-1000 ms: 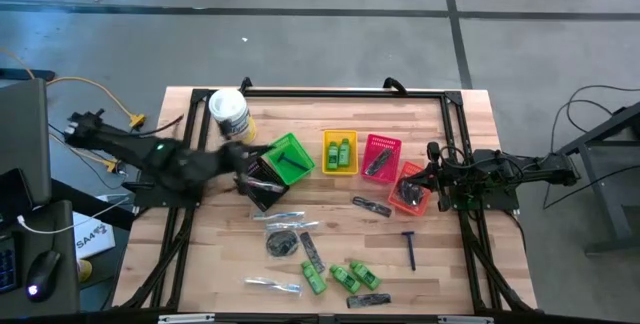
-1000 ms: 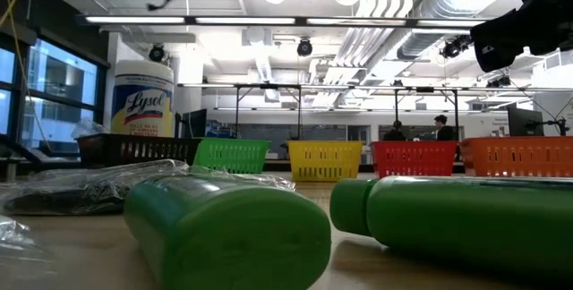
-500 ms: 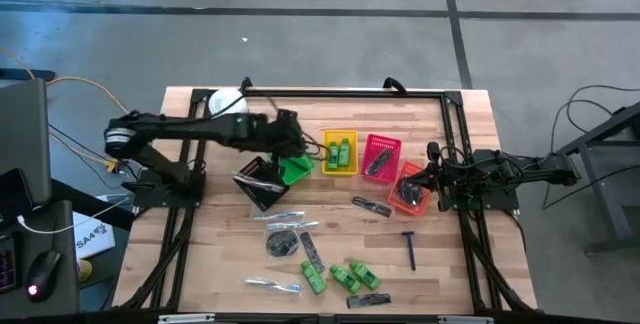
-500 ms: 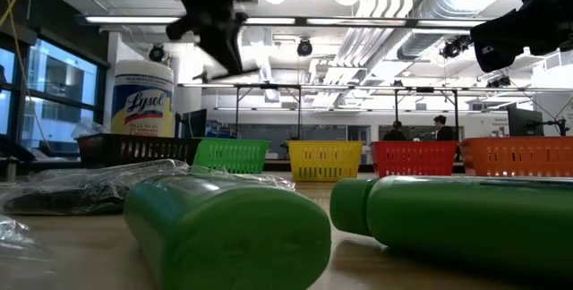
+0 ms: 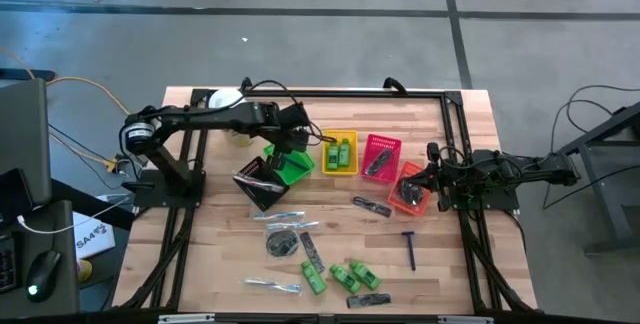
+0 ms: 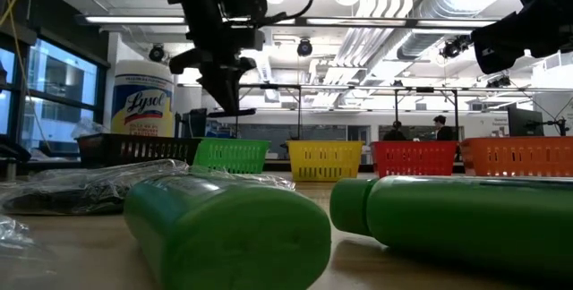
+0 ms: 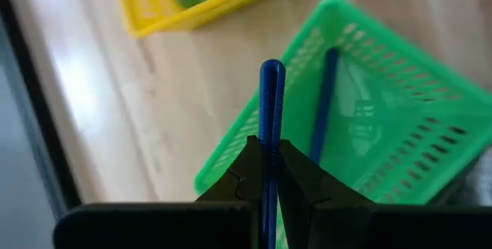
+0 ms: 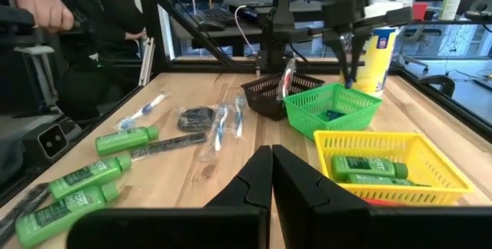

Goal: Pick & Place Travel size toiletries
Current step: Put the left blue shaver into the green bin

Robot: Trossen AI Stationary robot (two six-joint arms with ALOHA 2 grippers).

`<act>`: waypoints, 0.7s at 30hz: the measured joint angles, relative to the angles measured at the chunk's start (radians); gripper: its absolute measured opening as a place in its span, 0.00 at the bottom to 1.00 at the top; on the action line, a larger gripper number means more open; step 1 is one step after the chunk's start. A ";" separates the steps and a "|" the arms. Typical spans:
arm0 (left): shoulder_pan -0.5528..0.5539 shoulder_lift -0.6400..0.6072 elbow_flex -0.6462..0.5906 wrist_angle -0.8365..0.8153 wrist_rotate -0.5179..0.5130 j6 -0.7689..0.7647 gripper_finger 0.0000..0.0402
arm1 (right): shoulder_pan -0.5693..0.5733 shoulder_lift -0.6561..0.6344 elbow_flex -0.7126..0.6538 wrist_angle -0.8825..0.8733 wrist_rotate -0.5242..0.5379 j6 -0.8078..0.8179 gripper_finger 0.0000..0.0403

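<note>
Hovering over the green basket, the left gripper pinches a blue-handled razor roughly level between its fingers, the handle's tip poking out above the basket's near rim. Another blue razor handle already lies inside that basket. Beside it the yellow basket holds two green mini bottles, and the red basket and orange basket each carry dark items I can't make out. Over at the table's right edge the right gripper waits next to the orange basket, fingers pressed together on nothing. Loose on the wood lie three more green bottles, a lone razor, a dark comb, clear-wrapped sticks and a round dark packet. A black basket sits touching the green one.
</note>
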 joint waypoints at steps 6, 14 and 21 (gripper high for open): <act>-0.002 0.000 -0.022 0.013 0.037 -0.004 0.02 | 0.000 0.000 0.000 -0.006 0.000 -0.005 0.01; -0.002 0.000 -0.141 0.101 0.055 -0.012 0.02 | 0.000 0.000 0.000 -0.015 0.000 -0.006 0.01; -0.002 0.000 -0.199 0.206 0.062 -0.022 0.02 | 0.000 0.000 0.000 -0.015 0.000 -0.007 0.01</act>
